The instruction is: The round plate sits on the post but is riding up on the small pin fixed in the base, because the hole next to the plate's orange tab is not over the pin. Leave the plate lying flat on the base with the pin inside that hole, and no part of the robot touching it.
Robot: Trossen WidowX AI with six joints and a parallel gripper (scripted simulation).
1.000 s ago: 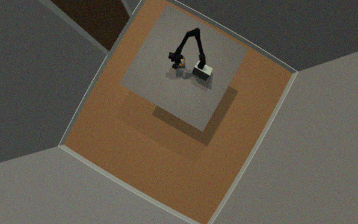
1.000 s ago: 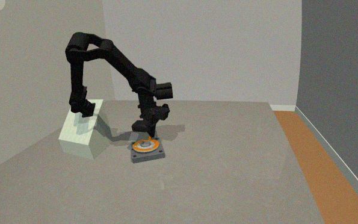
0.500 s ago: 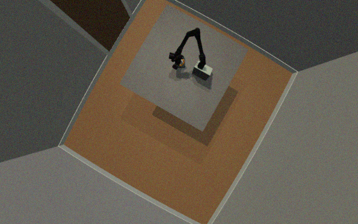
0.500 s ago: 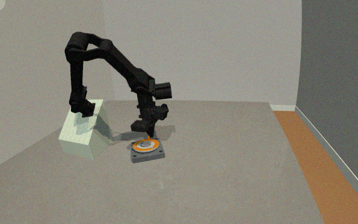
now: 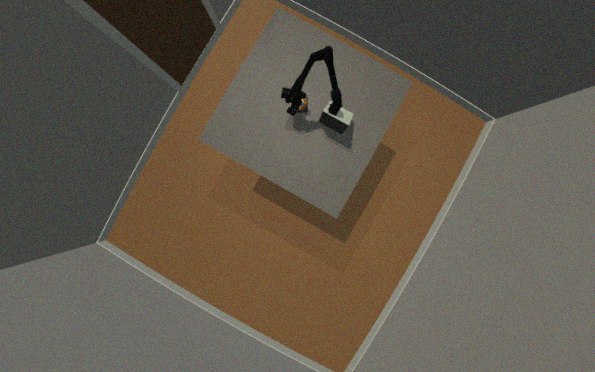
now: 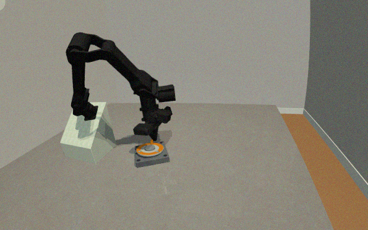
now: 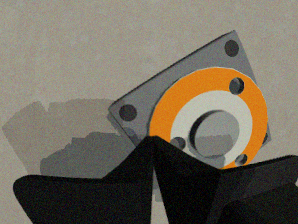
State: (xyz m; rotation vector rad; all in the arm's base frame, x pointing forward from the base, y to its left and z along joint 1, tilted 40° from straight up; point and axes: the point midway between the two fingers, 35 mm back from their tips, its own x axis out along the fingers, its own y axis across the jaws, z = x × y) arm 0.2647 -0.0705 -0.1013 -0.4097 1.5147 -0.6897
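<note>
The round plate, with an orange ring and pale middle, sits around the grey post on the square grey base. Its orange tab stands on the far side in the exterior view; the fingers hide it in the wrist view. The plate looks slightly raised off the base; its exact tilt is unclear. I cannot make out the pin. My gripper is shut and empty, fingertips pointing down close beside the tab. Whether they touch it is unclear.
The arm's pale mounting block stands to the left of the base in the exterior view. The grey table carries both, with its right edge beside the orange-brown floor. Dark holes mark the base's corners.
</note>
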